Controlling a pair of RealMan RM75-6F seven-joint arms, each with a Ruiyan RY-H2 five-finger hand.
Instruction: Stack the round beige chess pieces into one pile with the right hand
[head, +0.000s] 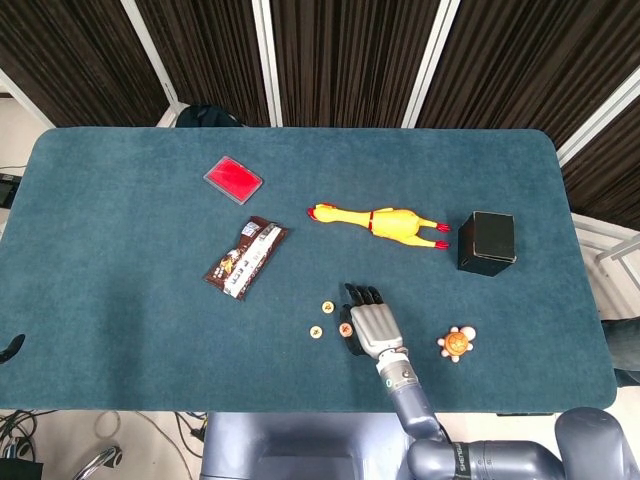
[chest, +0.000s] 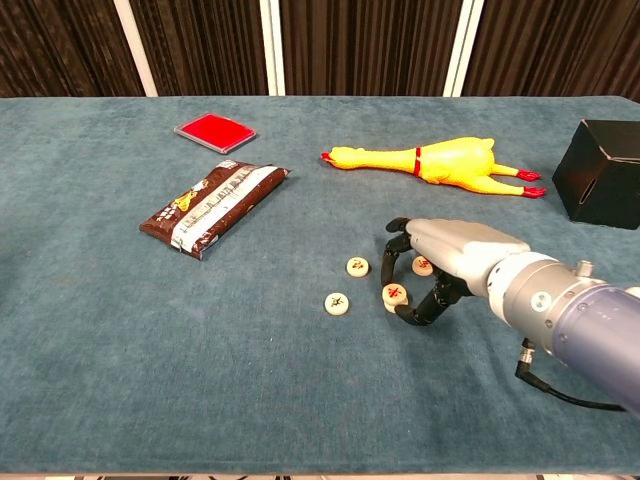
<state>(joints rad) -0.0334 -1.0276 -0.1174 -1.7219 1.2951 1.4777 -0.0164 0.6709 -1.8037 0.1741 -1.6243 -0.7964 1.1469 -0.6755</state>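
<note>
Felt-like teal cloth is seen covering the table (chest: 100, 350), its nap slightly mottled. Five round beige chess pieces are counted, flat discs with red or dark characters on their upper faces, two of them stacked near the table's near-centre. One piece (chest: 394, 295) is pinched between the thumb and curled dark fingertips of the right hand (chest: 450, 262), whose grey metallic back is arched over it; that piece sits on top of a second one. A third piece (chest: 422, 265) is partly shaded under the palm. A fourth piece (chest: 357, 266) lies just left of the fingers, and a fifth piece (chest: 337, 303) lies nearer and further left, apart from the others. In the head view the same hand (head: 372, 325) is seen from above, with discs (head: 327, 306) (head: 315, 332) to its left. Of the left hand only a dark fingertip is seen, at the left edge of the head view. A glossy yellow rubber chicken (chest: 425, 160) lies farther back, a matte black box (chest: 606, 172) at far right, a crinkled brown snack packet (chest: 212, 207) at left, a flat red rectangular case (chest: 214, 132) beyond it, and a small orange-and-cream toy (head: 456, 343) right of the hand.
</note>
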